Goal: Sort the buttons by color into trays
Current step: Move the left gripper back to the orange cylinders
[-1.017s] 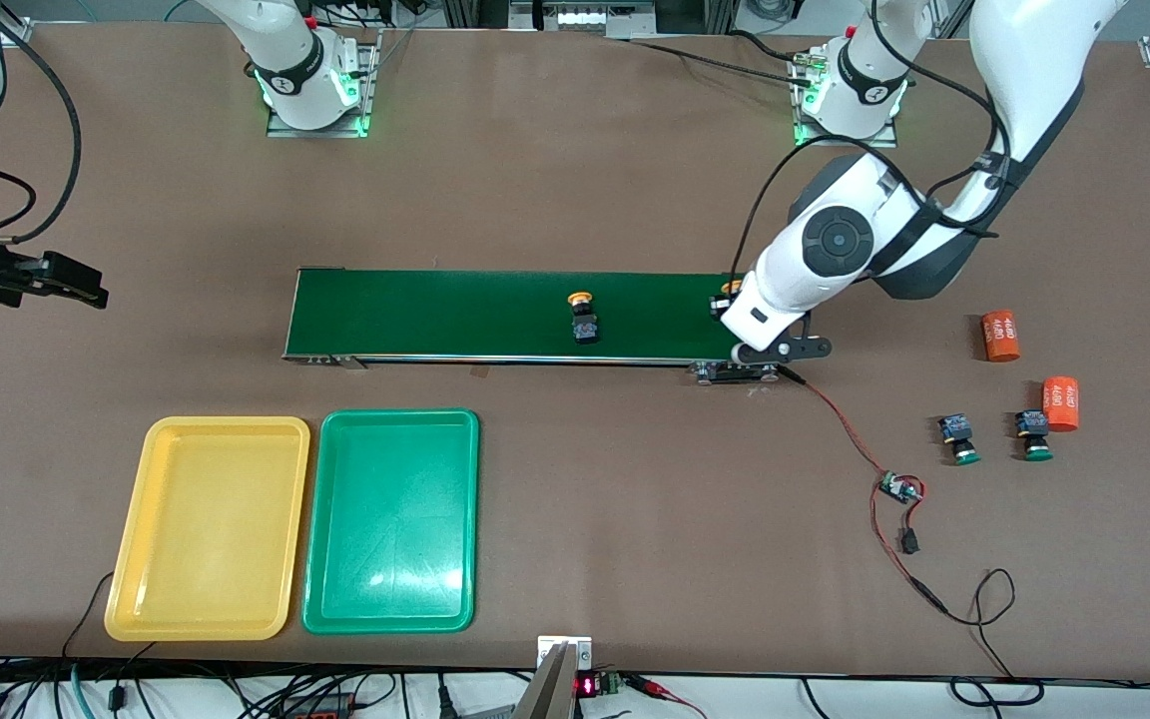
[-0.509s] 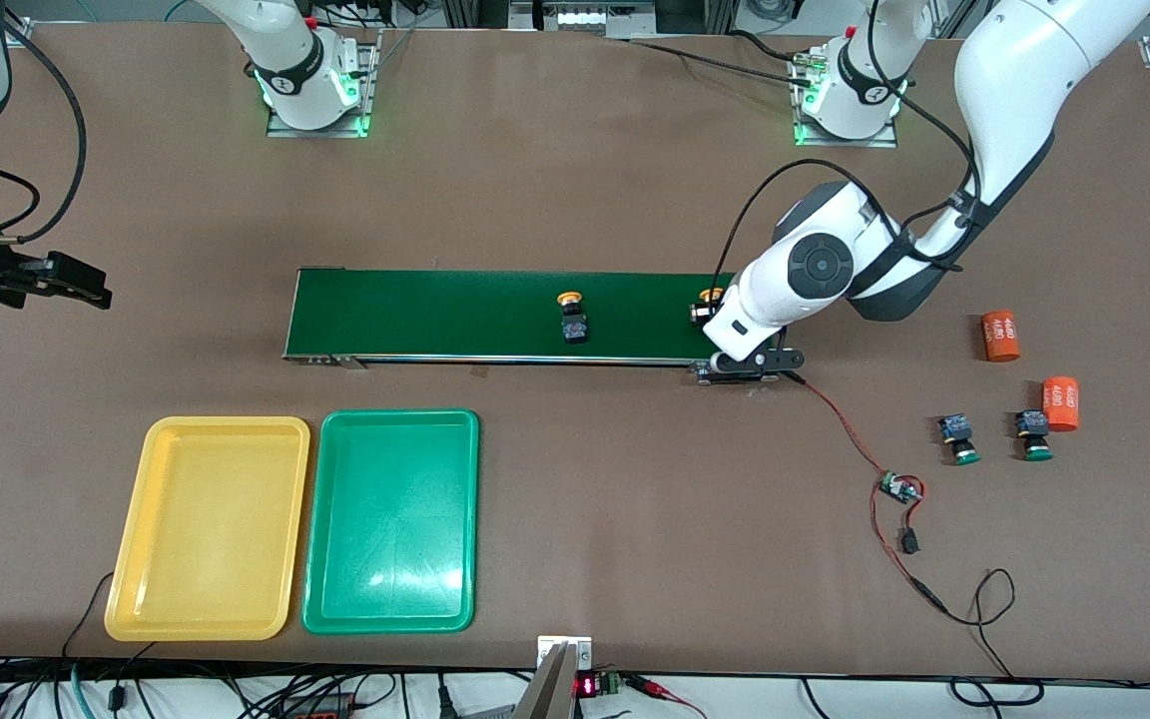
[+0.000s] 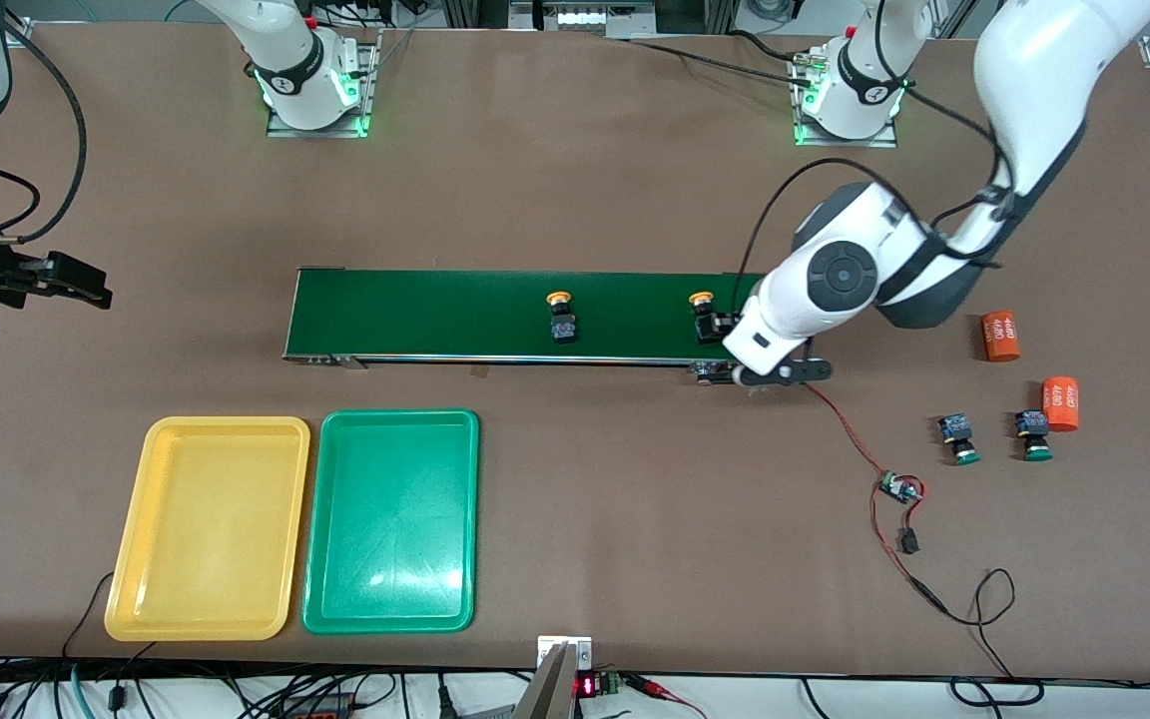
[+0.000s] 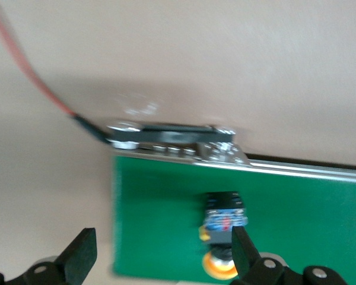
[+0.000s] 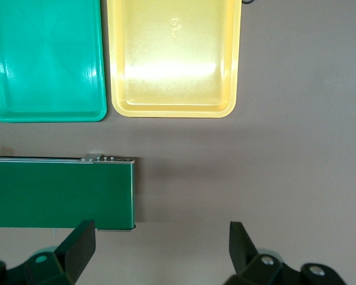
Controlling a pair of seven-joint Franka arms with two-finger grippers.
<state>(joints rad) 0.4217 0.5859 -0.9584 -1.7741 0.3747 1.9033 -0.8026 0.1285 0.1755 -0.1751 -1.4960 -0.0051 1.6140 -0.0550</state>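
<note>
Four buttons [image 3: 562, 318]; two trays [image 3: 208, 527]; two orange cylinders [image 3: 1000, 336].

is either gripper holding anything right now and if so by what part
Nothing is held. The left gripper is open over the belt's end, a yellow button beside one finger. The right gripper waits open.
</note>
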